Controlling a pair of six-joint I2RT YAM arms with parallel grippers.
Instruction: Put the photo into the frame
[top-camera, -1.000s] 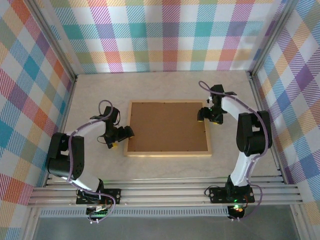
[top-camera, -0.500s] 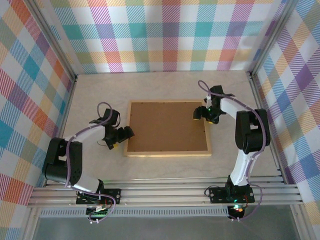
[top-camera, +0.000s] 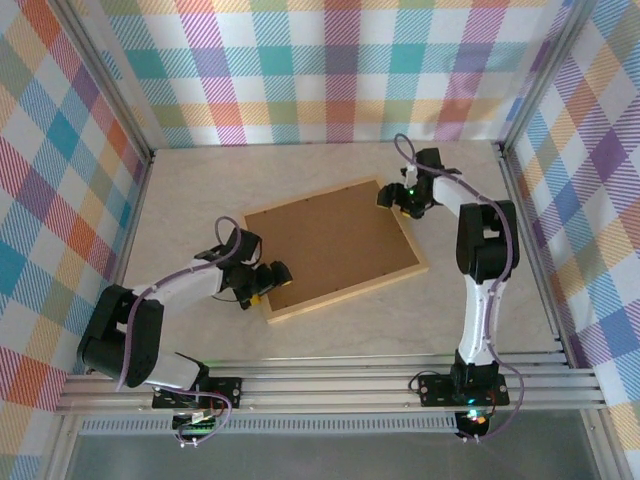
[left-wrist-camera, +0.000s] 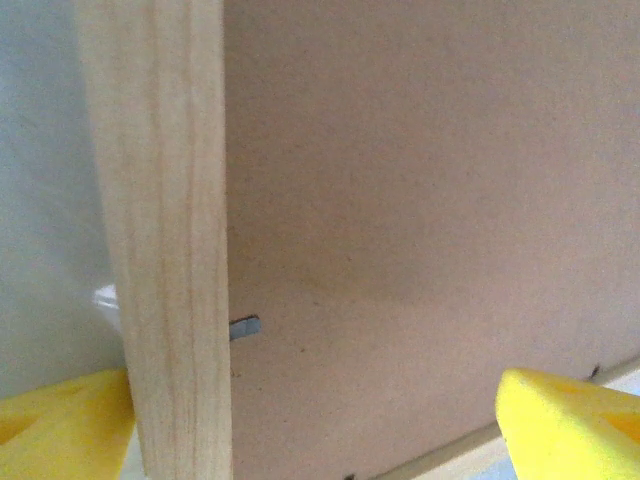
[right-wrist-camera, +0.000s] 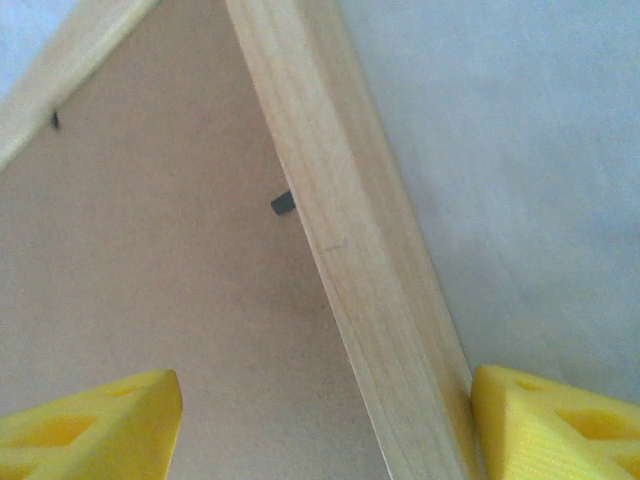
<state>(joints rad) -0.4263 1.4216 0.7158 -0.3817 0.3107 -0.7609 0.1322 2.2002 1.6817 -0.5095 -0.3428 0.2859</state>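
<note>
Two hands released, jaws wide: left hand (top-camera: 270, 283) straddles a rail of the frame (top-camera: 350, 292), right hand (top-camera: 400, 197) straddles the opposite corner. Frame lies between them on the table (top-camera: 200, 190), backing board (top-camera: 325, 245) up. Repositioning step, I reckon. Next, both hands clamp the rails together.

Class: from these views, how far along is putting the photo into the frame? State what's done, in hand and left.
Done: the frame lies back-up on the table, with the brown backing board seated inside and a metal tab showing. In hand: the open left fingers and right fingers straddle rails at opposite corners. Left: unclear, because whether the photo sits under the board cannot be told.
</note>
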